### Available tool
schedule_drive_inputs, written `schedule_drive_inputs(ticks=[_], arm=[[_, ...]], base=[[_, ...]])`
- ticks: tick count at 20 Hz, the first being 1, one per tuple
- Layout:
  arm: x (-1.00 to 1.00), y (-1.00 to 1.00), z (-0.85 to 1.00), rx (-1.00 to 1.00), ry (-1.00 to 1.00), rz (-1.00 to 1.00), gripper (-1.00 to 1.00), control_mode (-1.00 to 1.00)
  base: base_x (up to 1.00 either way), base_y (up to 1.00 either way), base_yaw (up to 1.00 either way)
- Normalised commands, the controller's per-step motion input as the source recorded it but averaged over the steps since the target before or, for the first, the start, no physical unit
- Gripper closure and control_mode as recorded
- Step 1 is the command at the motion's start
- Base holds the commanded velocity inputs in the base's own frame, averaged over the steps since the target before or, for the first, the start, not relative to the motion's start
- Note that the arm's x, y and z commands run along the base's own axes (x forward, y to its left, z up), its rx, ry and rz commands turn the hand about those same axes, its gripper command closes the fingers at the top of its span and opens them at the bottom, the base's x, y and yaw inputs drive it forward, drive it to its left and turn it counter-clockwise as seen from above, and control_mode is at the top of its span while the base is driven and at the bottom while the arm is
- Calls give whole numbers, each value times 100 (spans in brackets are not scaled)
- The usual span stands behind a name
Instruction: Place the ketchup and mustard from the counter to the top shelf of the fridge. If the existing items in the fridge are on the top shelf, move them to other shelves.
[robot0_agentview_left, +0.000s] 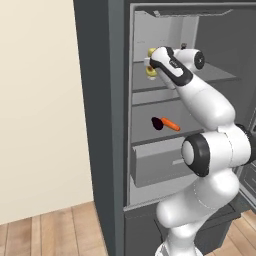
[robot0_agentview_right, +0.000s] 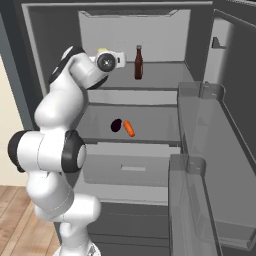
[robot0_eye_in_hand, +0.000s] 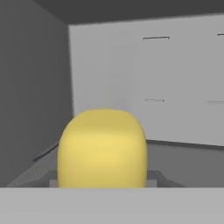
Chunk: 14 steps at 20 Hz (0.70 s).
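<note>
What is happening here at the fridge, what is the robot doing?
The white arm's gripper holds the tall yellow mustard bottle inside the open dark grey fridge, at the level of the top shelf. The dark brown-red ketchup bottle already stands upright there. The maroon lump and orange carrot piece lie one shelf lower.

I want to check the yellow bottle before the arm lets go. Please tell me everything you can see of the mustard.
The mustard is a tall yellow squeeze bottle, smooth and plastic-looking, with rounded shoulders. In the hand view it sits close against the camera, between the tool's fingers, so it appears gripped. It is inside the fridge at the level of the top shelf, toward its left side. Whether its base rests on the shelf cannot be told.
</note>
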Motion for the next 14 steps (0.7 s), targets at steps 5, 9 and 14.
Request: schedule_drive_inputs(ticks=[5, 9, 14], arm=[[0, 0, 0, 0, 0, 0, -100, -100], [-5, 0, 0, 0, 0, 0, -100, -100], [-27, 0, 0, 0, 0, 0, -100, -100]], base=[[0, 0, 0], [0, 0, 0], [0, 0, 0]])
